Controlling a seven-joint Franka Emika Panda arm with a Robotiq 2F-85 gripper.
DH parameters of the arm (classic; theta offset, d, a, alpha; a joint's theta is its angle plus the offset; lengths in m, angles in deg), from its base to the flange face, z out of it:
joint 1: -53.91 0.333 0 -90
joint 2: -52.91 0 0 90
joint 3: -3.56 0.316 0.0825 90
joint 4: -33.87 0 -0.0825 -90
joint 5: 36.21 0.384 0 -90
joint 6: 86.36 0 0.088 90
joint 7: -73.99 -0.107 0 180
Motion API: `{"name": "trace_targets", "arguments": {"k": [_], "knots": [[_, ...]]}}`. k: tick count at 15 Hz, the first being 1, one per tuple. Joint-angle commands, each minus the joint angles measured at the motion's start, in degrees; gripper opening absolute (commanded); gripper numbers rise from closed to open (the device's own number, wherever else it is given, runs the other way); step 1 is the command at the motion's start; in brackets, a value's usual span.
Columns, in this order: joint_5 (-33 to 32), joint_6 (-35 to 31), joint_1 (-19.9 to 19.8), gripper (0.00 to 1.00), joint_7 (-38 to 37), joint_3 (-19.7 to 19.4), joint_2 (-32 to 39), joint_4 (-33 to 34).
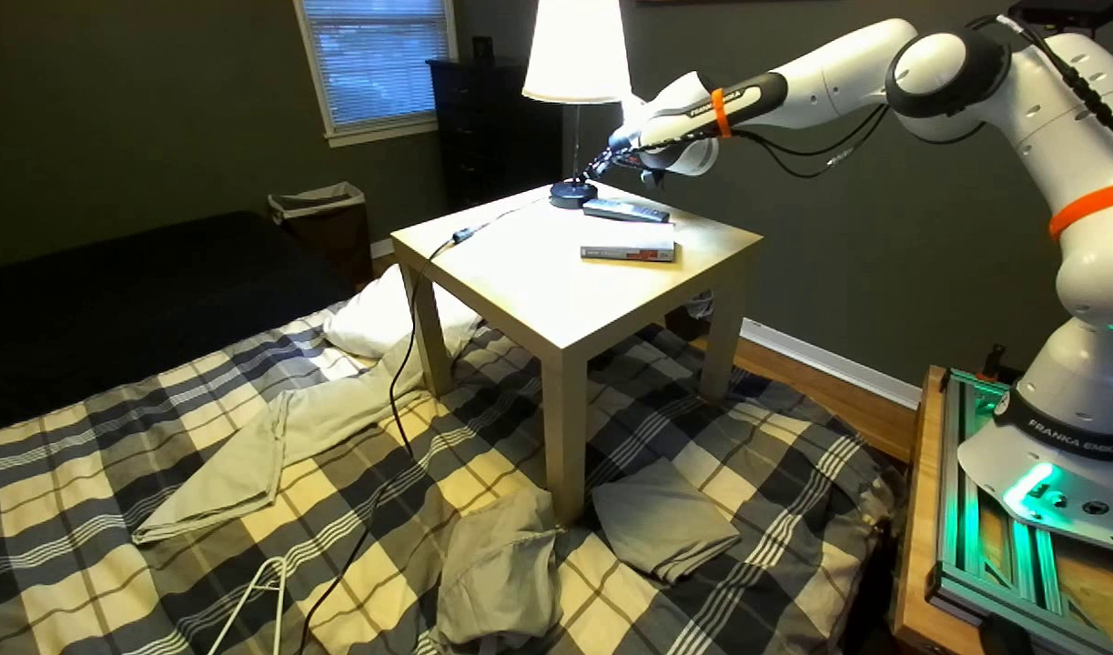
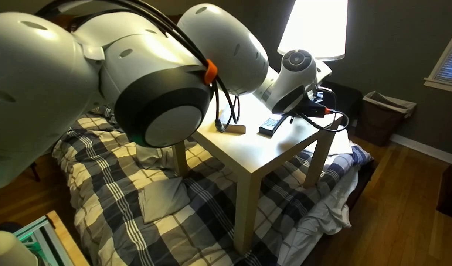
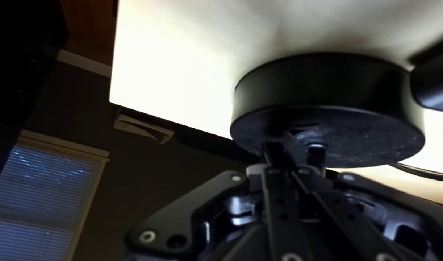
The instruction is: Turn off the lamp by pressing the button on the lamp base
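Observation:
The lamp (image 1: 577,55) stands on the table's far corner, its tapered shade glowing brightly; the shade also shows in an exterior view (image 2: 316,33). The round dark lamp base (image 1: 573,195) fills the middle of the wrist view (image 3: 351,145), with the thin stem (image 3: 316,156) rising from it. In the other exterior camera's picture the base is hidden behind the arm. My gripper (image 1: 591,173) points down at the base, close beside the stem. In the wrist view its fingers (image 3: 281,152) are together with nothing between them. The tips overlap the base top; contact and the button cannot be made out.
On the light wooden table (image 1: 520,291) a dark remote (image 1: 625,211) lies near the base, and a flat book-like box (image 1: 627,244) lies in front of it. The lamp cord with an inline piece (image 1: 463,235) runs over the table's edge. The table stands on a bed with plaid bedding (image 1: 356,509).

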Motion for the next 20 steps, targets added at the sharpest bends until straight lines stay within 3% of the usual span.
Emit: {"name": "trace_targets", "arguments": {"k": [1,20], "knots": [[0.7,2.72,-2.12,0.0,1.57,3.03,0.45,0.53],[8.12,1.44,-6.65,0.0,9.47,9.13,2.95,0.27]]}}
